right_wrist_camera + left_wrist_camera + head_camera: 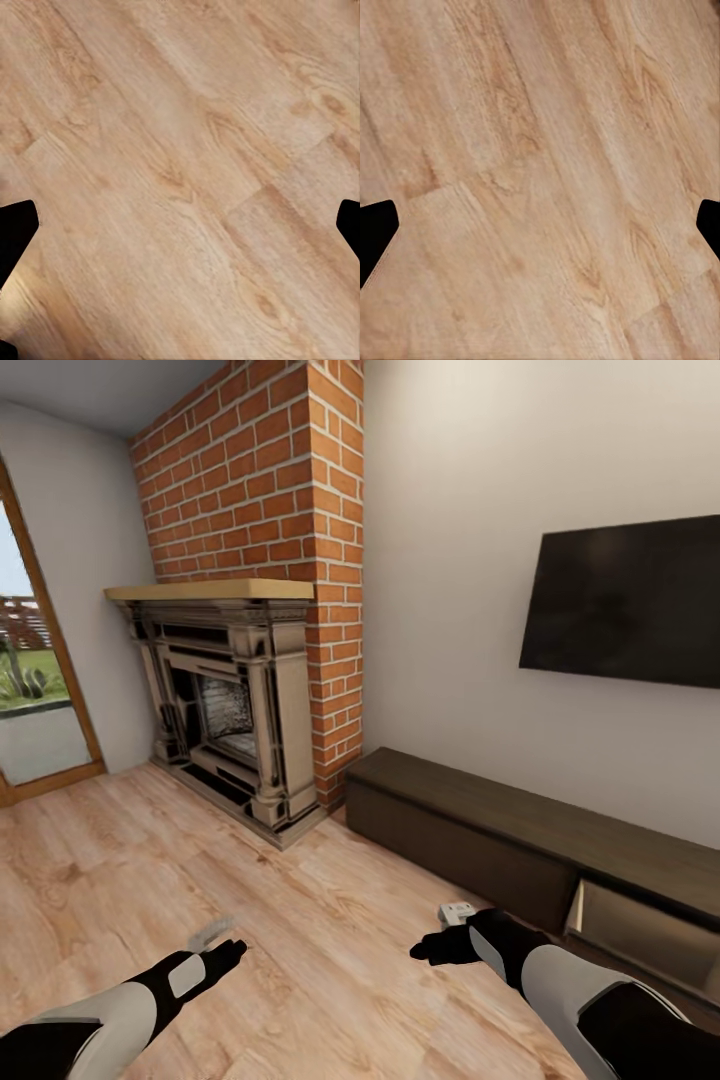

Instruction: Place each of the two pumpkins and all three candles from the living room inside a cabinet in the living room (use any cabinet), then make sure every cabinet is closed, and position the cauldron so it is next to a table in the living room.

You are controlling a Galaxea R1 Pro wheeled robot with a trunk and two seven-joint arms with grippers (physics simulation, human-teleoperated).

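Cabinet (pixel 520 830) ahead-right, long axis along wall, nearer right gripper (pixel 430 950); left gripper (pixel 228 952) farther; both spread wide, empty.

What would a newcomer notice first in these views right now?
The tall red-brick chimney above the pale stone fireplace dominates the head view's left half. A black wall-mounted TV screen hangs to the right, above the long low dark-brown wooden cabinet, whose right-hand compartment stands open near the right gripper.
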